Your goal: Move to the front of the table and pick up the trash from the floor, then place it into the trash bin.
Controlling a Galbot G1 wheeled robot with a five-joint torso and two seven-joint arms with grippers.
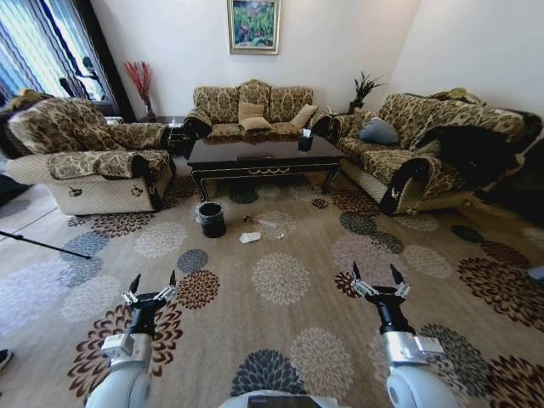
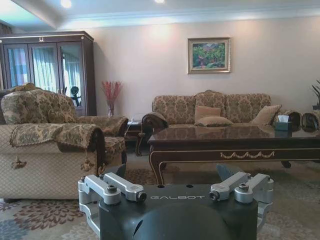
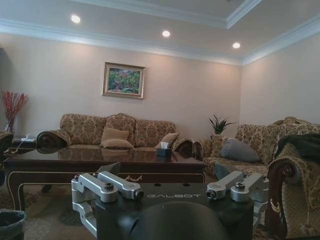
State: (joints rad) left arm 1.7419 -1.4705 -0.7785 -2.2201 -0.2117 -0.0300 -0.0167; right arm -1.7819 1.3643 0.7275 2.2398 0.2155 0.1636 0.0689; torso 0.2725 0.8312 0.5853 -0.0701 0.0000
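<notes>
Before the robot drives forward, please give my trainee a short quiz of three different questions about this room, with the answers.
1. True or false: the trash bin stands on the carpet in front of the table.
2. Where does the white trash lie? A) on the table B) on the floor beside the bin C) inside the bin
3. Fill in: the left hand and the right hand are both ____ and hold nothing.

Key: 1 true; 2 B; 3 open.
</notes>
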